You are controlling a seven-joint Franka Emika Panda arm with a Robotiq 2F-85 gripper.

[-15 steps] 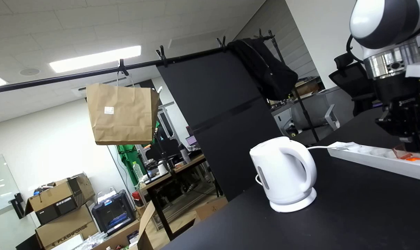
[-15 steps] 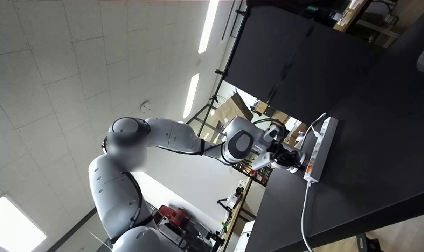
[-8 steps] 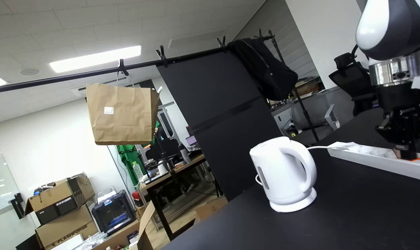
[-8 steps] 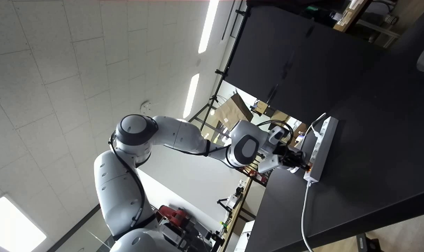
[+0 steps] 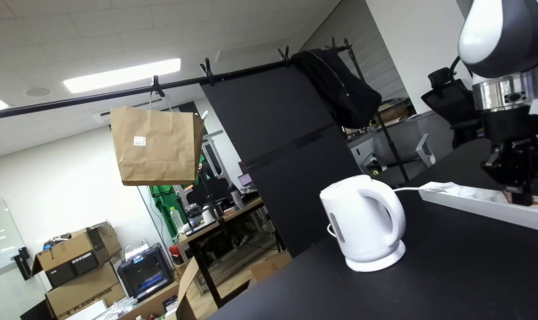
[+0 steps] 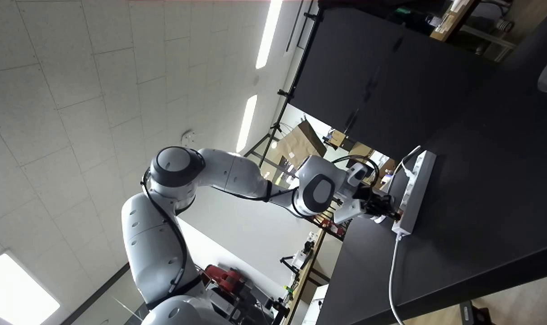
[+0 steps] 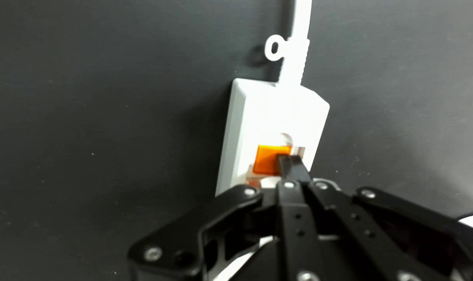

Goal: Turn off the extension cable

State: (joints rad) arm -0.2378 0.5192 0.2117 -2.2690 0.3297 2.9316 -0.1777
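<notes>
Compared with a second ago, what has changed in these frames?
The gripper came down from above the extension cable onto its orange switch; what shows of the switch looks duller in both exterior views, though whether it is off I cannot tell. Nothing was picked up or released. The kettle and extension cable stayed put.

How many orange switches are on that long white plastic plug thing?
1: the rectangular orange switch, near one end of the long white plastic power strip. The black gripper covers some of it, so another could be hidden.
</notes>
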